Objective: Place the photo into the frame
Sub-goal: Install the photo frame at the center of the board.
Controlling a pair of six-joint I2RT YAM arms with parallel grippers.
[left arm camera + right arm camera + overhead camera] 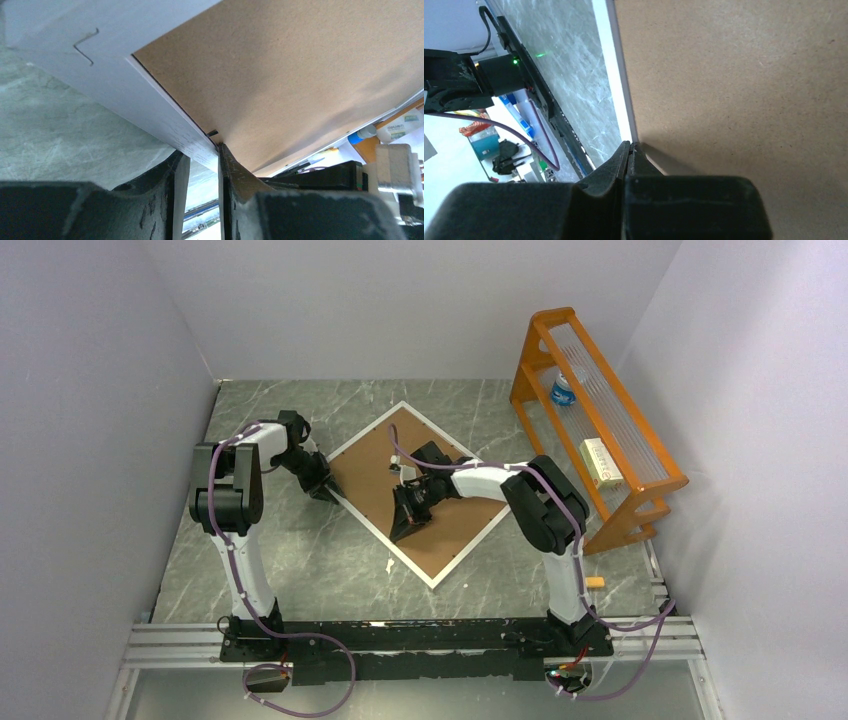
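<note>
The frame (366,433) lies face down on the table, turned like a diamond, its narrow white border around a brown backing board (375,465). My left gripper (325,488) is at the frame's left edge. In the left wrist view its fingers (170,175) straddle the white border (150,95), which fills the gap between the tips of the left gripper (200,155). My right gripper (405,530) rests on the board near the lower left border. In the right wrist view the right gripper (630,145) is shut with its tips at the inner edge of the border (616,75). The photo is hidden.
An orange rack (600,430) stands along the right wall, holding a bottle (563,390) and a white box (600,462). A small yellowish piece (596,582) lies near the right arm's base. Grey walls close in the left, back and right.
</note>
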